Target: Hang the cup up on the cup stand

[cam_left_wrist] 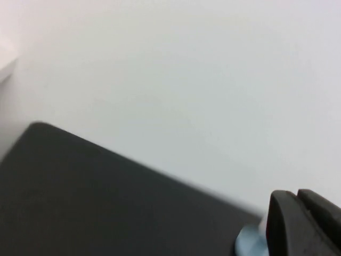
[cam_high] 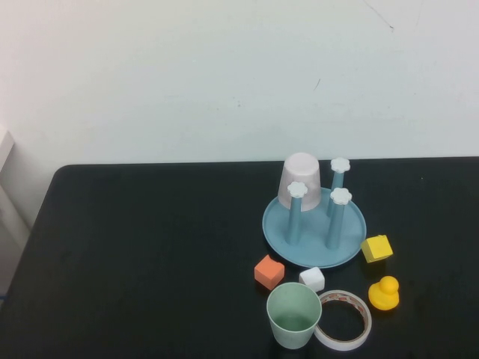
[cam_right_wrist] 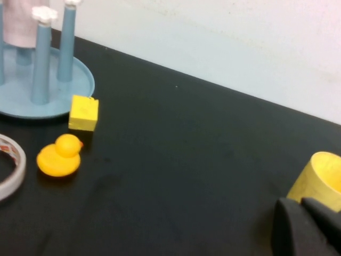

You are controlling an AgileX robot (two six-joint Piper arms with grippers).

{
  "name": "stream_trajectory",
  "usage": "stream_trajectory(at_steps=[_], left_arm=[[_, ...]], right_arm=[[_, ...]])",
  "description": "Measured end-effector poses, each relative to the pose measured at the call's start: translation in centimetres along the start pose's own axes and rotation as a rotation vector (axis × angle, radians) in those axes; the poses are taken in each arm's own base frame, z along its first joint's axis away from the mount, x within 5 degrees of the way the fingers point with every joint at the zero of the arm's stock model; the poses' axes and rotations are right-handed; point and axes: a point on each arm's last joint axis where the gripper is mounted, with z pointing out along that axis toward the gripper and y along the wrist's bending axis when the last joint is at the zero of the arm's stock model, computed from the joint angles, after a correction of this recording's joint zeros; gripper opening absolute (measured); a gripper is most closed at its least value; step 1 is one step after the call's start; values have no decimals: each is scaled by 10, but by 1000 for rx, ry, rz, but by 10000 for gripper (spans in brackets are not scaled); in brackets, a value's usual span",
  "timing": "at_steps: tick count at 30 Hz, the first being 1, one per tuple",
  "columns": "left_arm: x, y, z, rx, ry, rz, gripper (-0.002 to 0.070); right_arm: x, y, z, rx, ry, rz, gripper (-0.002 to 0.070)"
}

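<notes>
The pale mint-green cup point(cam_high: 294, 315) stands upright, mouth up, near the table's front edge, touching the tape roll point(cam_high: 343, 319). The cup stand point(cam_high: 310, 241), a round light-blue dish with blue posts and white flower caps, sits behind it; it also shows in the right wrist view point(cam_right_wrist: 53, 101). A whitish-pink cup point(cam_high: 301, 179) hangs upside down on a back post. Neither arm shows in the high view. My left gripper point(cam_left_wrist: 296, 195) is shut and empty, beside a blurred light-blue shape point(cam_left_wrist: 248, 242). My right gripper point(cam_right_wrist: 300, 202) is shut and empty, far right of the stand, next to a yellow cup point(cam_right_wrist: 319, 181).
An orange cube point(cam_high: 269, 271) and a white cube point(cam_high: 312, 279) lie between the cup and the stand. A yellow cube point(cam_high: 376, 248) and a yellow duck point(cam_high: 384, 292) lie right of the stand. The black table point(cam_high: 135, 254) has open room on its left half.
</notes>
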Motion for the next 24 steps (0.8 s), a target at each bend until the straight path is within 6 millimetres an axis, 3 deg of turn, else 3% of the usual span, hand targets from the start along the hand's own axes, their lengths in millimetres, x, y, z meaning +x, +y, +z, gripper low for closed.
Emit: stream_trajectory(at_steps=[4, 10, 13, 16, 19, 20, 24], left_arm=[[-29, -27, 8, 7, 187, 251, -2], [-74, -58, 47, 30, 602, 529, -2], [-94, -73, 72, 97, 720, 607, -2], [-105, -95, 98, 201, 810, 698, -2], [-100, -117, 130, 277, 908, 799, -2], [-85, -128, 148, 288, 987, 874, -2], [-37, -153, 182, 305, 1140, 1009, -2]], right_arm=[[0, -1, 0, 10, 2, -24, -1], [-2, 0, 0, 6, -32, 43, -1], [-7, 2, 0, -28, -96, 203, -1], [-15, 4, -1, -86, -171, 496, -1], [-20, 6, -2, -159, -202, 824, -1], [-22, 7, -2, -185, -212, 937, -1], [-23, 6, -3, -197, -220, 992, -1]])
